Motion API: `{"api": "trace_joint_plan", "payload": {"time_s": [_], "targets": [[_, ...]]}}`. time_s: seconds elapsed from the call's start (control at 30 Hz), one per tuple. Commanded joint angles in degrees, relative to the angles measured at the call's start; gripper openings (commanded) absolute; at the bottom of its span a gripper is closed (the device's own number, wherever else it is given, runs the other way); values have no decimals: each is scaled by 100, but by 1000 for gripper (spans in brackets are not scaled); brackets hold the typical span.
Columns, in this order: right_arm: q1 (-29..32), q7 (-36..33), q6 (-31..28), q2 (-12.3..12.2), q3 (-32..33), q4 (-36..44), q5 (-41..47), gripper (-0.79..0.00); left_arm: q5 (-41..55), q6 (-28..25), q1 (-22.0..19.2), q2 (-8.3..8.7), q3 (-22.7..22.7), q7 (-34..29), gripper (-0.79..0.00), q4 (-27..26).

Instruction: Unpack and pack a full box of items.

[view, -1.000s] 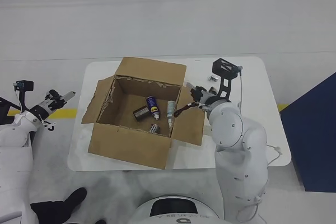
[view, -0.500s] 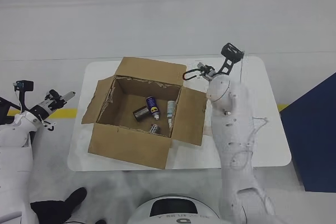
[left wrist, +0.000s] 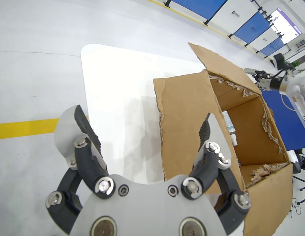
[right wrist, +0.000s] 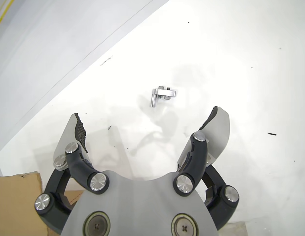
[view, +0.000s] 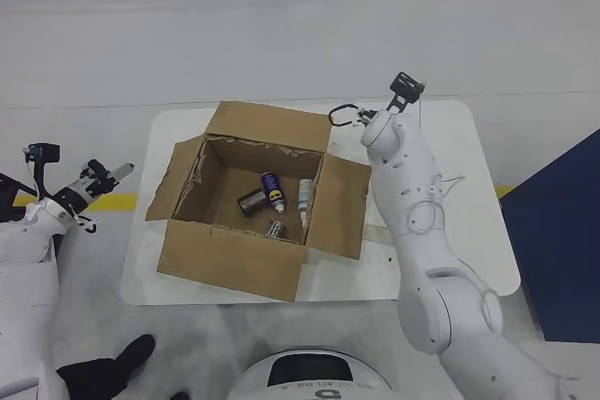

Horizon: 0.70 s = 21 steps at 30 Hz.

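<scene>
An open cardboard box (view: 235, 255) stands on the white table (view: 450, 200). Inside it lie a blue can (view: 271, 190), a dark flat item (view: 251, 203), a white tube (view: 305, 200) and a small metal piece (view: 276, 230). My right gripper (view: 345, 114) hangs open and holds nothing by the box's far right corner. In the right wrist view the open right gripper (right wrist: 147, 119) is above a small metal bracket (right wrist: 163, 95) lying on the table. My left gripper (view: 110, 178) is open and off the table's left side; the left gripper (left wrist: 142, 121) faces the box (left wrist: 186, 114) and the tube (left wrist: 229, 128).
The box flaps (view: 344, 205) stick out on all sides, with torn edges. The table's rounded far edge (right wrist: 68, 74) runs close to the bracket. Bare table top lies right of the box. A yellow floor line (left wrist: 24, 126) runs to the left.
My right arm has swung from over the box's right flap to the far side of the table, by the box's far right corner. The left arm has stayed still.
</scene>
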<state>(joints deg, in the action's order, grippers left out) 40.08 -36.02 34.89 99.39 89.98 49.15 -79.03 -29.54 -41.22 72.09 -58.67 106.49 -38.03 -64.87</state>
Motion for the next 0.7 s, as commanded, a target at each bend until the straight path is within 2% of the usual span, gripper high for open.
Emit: {"api": "trace_joint_plan", "payload": {"time_s": [0.0, 0.03, 0.1, 0.13, 0.2, 0.33, 0.4, 0.6, 0.67], "targets": [[-1, 0, 0, 0, 0, -3, 0, 0, 0, 0, 0, 0, 0, 0, 0, 0], [10, 72, 80, -2, -11, -7, -70, 0, 0, 0, 0, 0, 0, 0, 0, 0], [-84, 575, 1111, 52, -237, -291, -575, 0, 0, 0, 0, 0, 0, 0, 0, 0], [-232, 375, 829, 81, -319, -518, -430, 0, 0, 0, 0, 0, 0, 0, 0, 0], [-534, 280, 811, 39, -257, -1042, -516, 0, 0, 0, 0, 0, 0, 0, 0, 0], [-1142, 24, 380, -89, -131, -2155, -644, 0, 0, 0, 0, 0, 0, 0, 0, 0], [-1398, -113, -62, -158, -91, -2657, -664, 0, 0, 0, 0, 0, 0, 0, 0, 0], [-1771, 86, -745, -376, 52, -3502, -646, 0, 0, 0, 0, 0, 0, 0, 0, 0], [-1790, 212, -1141, -428, 54, -3641, -630, 0, 0, 0, 0, 0, 0, 0, 0, 0]]}}
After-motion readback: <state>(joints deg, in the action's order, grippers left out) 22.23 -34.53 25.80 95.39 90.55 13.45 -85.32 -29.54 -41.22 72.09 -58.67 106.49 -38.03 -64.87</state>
